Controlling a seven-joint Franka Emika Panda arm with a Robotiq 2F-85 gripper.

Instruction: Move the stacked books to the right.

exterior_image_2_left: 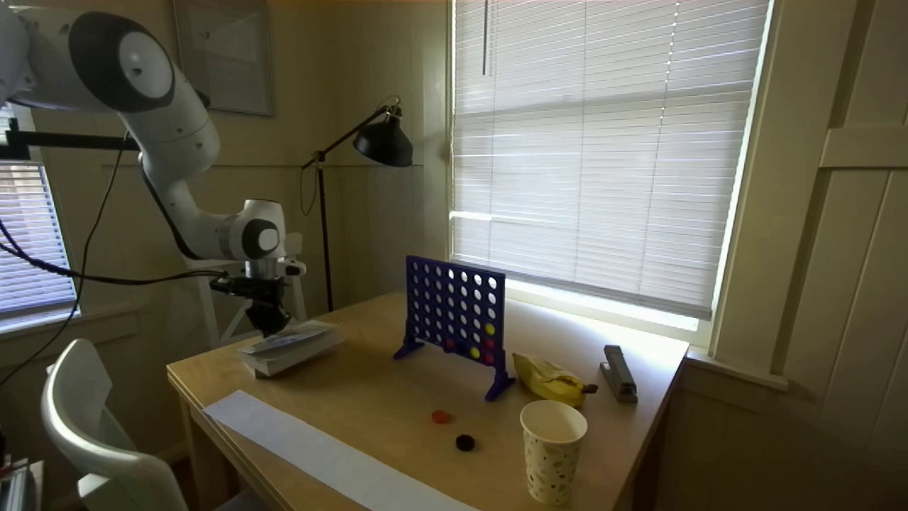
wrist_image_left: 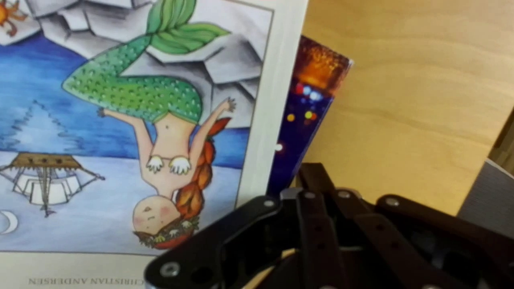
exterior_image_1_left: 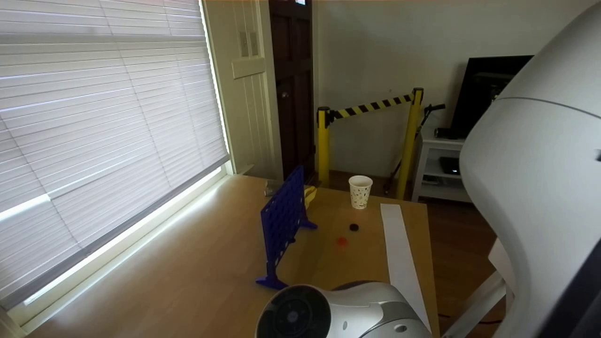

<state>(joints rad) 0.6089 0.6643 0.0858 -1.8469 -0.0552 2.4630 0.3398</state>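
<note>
I count two flat stacked books, one white-bordered with a mermaid picture, one dark-blue beneath, on one light wooden table; beside them, my black metal gripper has both fingers pressed together.

The pale wooden counter carries an upright blue rack, and, as seen in an exterior view, the stacked books lie to the rack's left, apart from it. To its right lie a yellow banana, just beside it, and, farther from it, a grey stapler. In front of the rack lie a red disc, a black disc and, farther from it, a long white paper strip, while a patterned paper cup stands upright to its front right.
</note>
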